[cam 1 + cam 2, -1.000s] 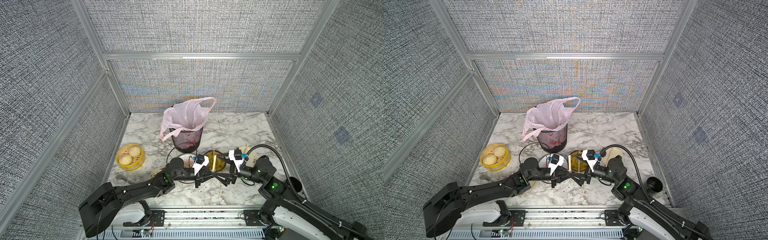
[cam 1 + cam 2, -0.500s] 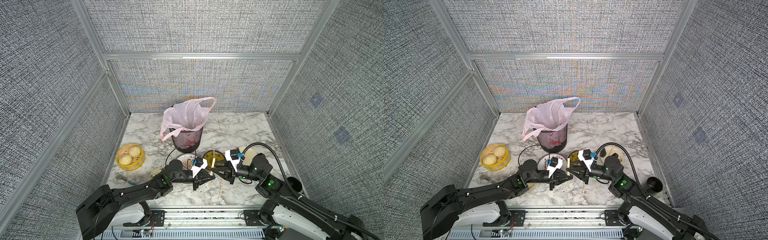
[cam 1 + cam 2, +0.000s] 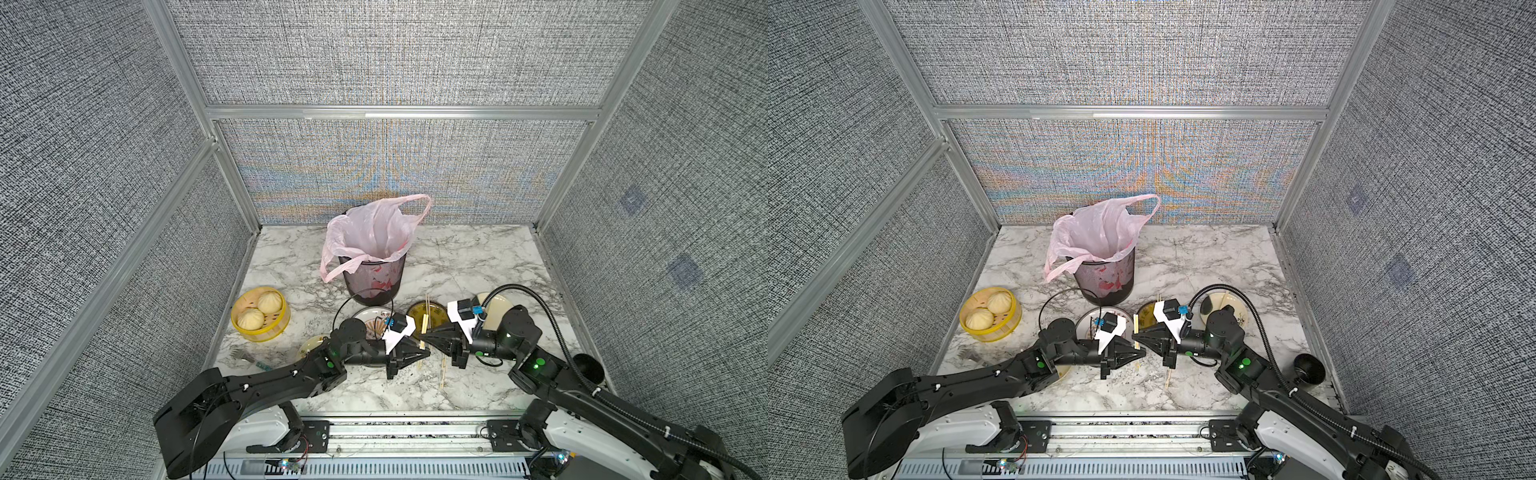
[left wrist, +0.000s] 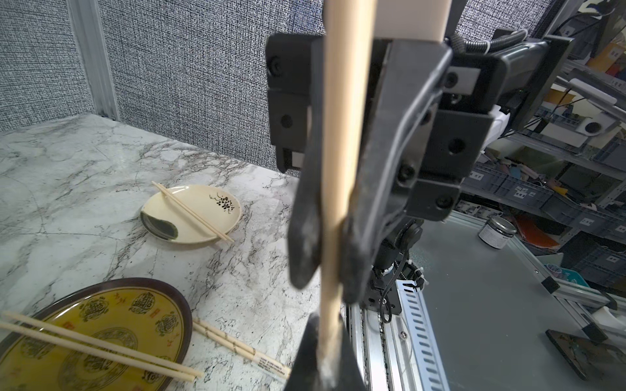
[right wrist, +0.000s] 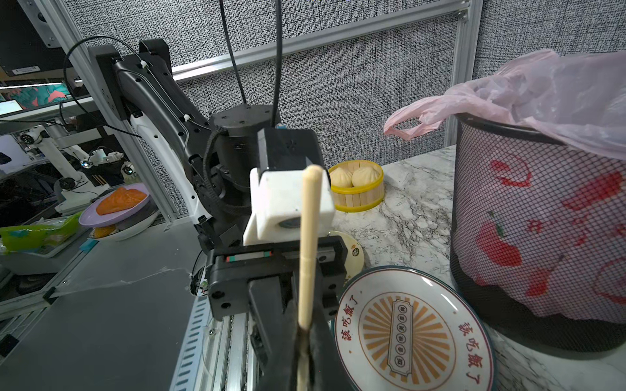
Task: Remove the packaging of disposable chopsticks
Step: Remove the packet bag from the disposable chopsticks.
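Two pincers meet tip to tip above the table, near the middle of its front edge. My left pincer (image 3: pixel 428 354) and right pincer (image 3: pixel 427 336) are both clamped tight on one held chopstick pair (image 4: pixel 342 135), which stands close to upright between them. Whether that pair is wrapped I cannot tell. Just beside them, by the front edge, a wrapped pair (image 4: pixel 237 348) lies flat on the marble, its clear sleeve (image 4: pixel 264 363) printed with text. One bare pair (image 4: pixel 95 342) rests across the brown plate (image 4: pixel 183 315), and a second bare pair (image 4: pixel 193 211) lies on the cream plate (image 4: pixel 200 233), nearer the right edge.
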Tool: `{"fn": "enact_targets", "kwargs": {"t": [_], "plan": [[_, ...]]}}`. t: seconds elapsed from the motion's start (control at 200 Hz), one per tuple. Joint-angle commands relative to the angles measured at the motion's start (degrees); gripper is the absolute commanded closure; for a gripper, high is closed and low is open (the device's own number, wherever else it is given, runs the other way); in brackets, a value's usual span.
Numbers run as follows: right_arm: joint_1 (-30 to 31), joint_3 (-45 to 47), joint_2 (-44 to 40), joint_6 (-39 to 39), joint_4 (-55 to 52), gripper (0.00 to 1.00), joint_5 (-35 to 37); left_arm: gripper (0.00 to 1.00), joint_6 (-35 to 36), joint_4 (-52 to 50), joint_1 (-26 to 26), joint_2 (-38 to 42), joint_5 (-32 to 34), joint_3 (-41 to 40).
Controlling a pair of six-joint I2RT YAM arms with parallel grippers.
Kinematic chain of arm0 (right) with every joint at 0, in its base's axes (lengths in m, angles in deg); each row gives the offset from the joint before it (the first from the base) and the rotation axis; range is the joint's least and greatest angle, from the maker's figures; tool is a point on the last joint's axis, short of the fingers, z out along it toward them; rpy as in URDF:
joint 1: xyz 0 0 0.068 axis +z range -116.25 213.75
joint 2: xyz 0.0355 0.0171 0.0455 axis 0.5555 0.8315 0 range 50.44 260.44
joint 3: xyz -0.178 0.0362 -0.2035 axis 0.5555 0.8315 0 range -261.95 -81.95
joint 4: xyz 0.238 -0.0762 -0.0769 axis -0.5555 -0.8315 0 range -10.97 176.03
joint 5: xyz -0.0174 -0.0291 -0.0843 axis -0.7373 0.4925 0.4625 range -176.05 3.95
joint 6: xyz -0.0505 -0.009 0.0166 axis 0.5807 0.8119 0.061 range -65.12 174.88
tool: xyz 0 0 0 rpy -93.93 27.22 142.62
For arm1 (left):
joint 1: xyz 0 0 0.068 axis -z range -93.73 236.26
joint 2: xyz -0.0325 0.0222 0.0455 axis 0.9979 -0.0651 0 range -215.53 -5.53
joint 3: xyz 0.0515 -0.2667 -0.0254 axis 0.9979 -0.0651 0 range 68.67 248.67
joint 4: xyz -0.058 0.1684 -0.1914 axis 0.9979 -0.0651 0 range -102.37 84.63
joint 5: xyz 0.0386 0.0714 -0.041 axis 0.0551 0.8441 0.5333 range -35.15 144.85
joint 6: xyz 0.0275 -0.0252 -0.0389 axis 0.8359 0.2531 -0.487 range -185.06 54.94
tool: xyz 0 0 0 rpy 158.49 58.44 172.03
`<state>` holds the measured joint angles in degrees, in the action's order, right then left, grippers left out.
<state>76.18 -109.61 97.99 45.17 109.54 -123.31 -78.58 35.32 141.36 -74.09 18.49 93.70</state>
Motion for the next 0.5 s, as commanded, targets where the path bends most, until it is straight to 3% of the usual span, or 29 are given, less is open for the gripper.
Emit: {"fn": "enact_targets", "kwargs": {"t": [0.0,0.175,0.27,0.495], "plan": [[0.0,-0.3,-0.3,0.8,1.4,1.00,1.5,0.94,0.8,0.6,0.1,-1.2,-1.0,0.4],[-0.2,-1.1,-1.9,0.4,1.7,1.00,1.8,0.92,1.0,1.1,0.1,-3.4,-0.5,0.1],[-0.3,-1.6,-3.1,0.1,1.8,1.00,2.3,0.82,1.3,0.9,0.2,-4.3,-0.2,0.1],[-0.6,-3.1,-5.4,0.4,-0.2,1.00,2.5,0.90,1.5,1.6,0.2,-6.6,0.1,-0.8]]}}
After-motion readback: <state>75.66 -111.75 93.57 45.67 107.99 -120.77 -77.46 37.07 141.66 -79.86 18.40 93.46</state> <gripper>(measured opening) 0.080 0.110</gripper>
